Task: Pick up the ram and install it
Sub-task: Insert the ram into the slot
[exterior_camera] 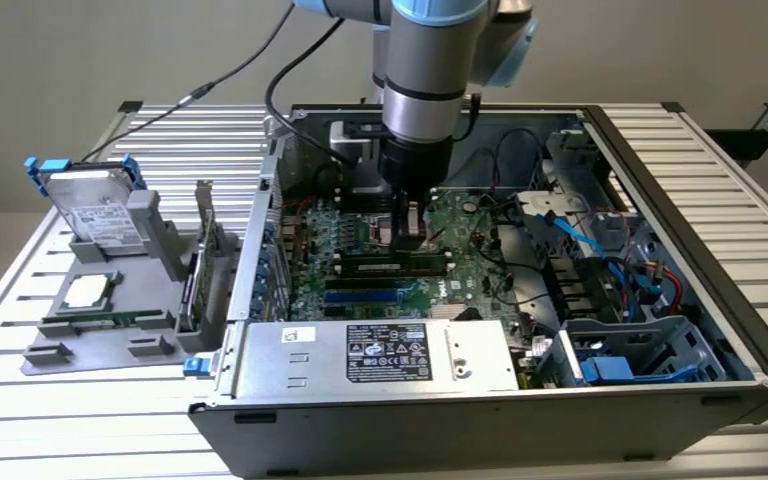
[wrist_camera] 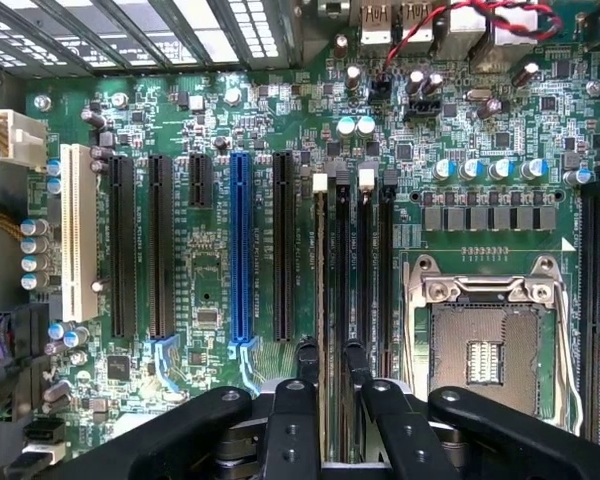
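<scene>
Claw (exterior_camera: 411, 238) of mine reaches into the computer case (exterior_camera: 704, 200), part open over the ram (exterior_camera: 395, 266) seated along its slot. Wrist view: my fingers (wrist_camera: 307, 362) stand apart by the ram's (wrist_camera: 332, 300) edge; release is done.

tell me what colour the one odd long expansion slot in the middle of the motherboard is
Blue slot, standing among black slots; clearest in the wrist view.
</scene>
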